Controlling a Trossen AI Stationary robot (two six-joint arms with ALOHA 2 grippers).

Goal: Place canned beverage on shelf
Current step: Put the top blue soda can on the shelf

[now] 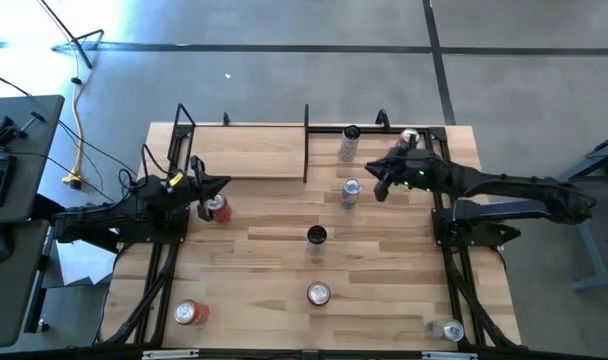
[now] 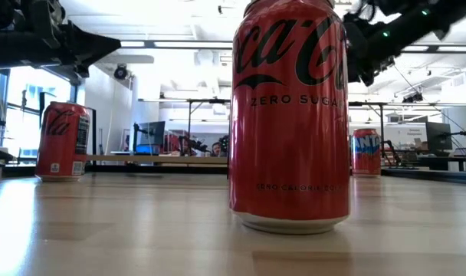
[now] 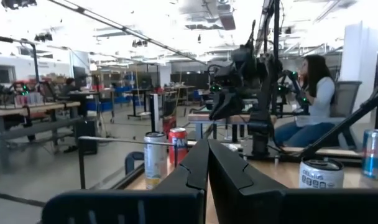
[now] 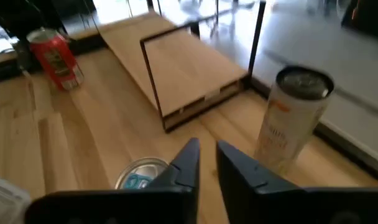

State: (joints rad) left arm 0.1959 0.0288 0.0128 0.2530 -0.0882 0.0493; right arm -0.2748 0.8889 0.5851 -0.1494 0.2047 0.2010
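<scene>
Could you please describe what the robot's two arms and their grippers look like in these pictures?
Both arms are dark, nearly black, slim jointed links. The left arm has a yellow patch near its wrist and black cables beside it. The right arm shows small green lights near its wrist. The left gripper and right gripper have flat, black, wedge-shaped fingers tapering to points.
</scene>
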